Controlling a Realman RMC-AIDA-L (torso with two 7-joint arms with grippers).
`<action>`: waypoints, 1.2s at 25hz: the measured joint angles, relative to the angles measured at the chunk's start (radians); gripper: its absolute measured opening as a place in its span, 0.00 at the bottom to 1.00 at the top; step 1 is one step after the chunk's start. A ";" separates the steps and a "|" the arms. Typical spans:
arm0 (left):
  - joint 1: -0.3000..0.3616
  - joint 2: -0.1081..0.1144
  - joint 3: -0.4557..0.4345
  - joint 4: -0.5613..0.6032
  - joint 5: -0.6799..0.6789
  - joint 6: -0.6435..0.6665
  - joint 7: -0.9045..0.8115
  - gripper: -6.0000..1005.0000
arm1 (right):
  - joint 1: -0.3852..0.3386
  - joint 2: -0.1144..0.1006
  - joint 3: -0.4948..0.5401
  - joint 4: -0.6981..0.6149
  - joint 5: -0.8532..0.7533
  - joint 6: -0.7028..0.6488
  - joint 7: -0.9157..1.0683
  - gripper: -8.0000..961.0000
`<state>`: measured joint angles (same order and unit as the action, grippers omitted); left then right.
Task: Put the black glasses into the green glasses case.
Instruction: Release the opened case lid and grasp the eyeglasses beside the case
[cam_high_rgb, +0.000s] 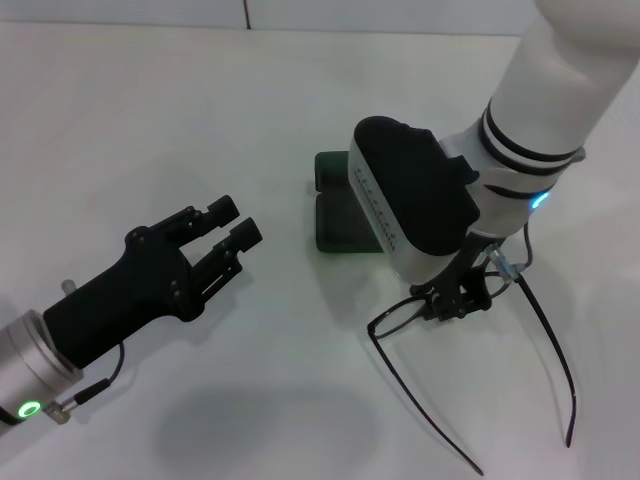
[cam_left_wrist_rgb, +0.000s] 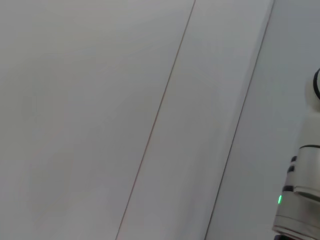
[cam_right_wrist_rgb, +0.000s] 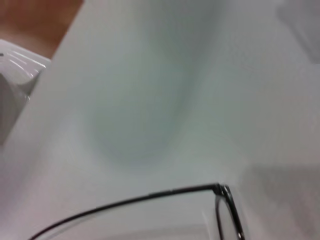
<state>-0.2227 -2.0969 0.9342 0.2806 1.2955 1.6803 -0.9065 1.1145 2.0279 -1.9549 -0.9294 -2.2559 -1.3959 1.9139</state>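
The black glasses (cam_high_rgb: 395, 318) are at the table's front right, temple arms spread and pointing toward me. My right gripper (cam_high_rgb: 455, 296) comes down from above and is closing on their front frame near the bridge. One temple arm and a lens rim also show in the right wrist view (cam_right_wrist_rgb: 150, 196). The green glasses case (cam_high_rgb: 338, 215) lies just behind and left of the gripper, partly hidden by my right wrist; two dark green halves show. My left gripper (cam_high_rgb: 233, 223) is open and empty, hovering left of the case.
The white table (cam_high_rgb: 150, 120) carries nothing else in view. A seam runs across its far edge. My right arm shows at the edge of the left wrist view (cam_left_wrist_rgb: 302, 200).
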 joint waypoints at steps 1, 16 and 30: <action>0.000 0.000 0.000 0.000 0.000 0.000 0.000 0.41 | 0.000 0.000 0.002 0.000 0.005 0.000 -0.004 0.26; -0.006 0.001 0.000 0.000 -0.001 -0.001 -0.005 0.41 | -0.046 -0.001 0.036 -0.073 -0.050 -0.056 0.077 0.10; -0.084 0.003 0.003 -0.019 -0.137 0.238 -0.038 0.36 | -0.528 -0.004 0.609 -0.455 0.247 -0.015 -0.020 0.08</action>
<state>-0.3068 -2.0940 0.9371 0.2621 1.1586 1.9183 -0.9447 0.5861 2.0236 -1.3455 -1.3840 -2.0085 -1.4110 1.8939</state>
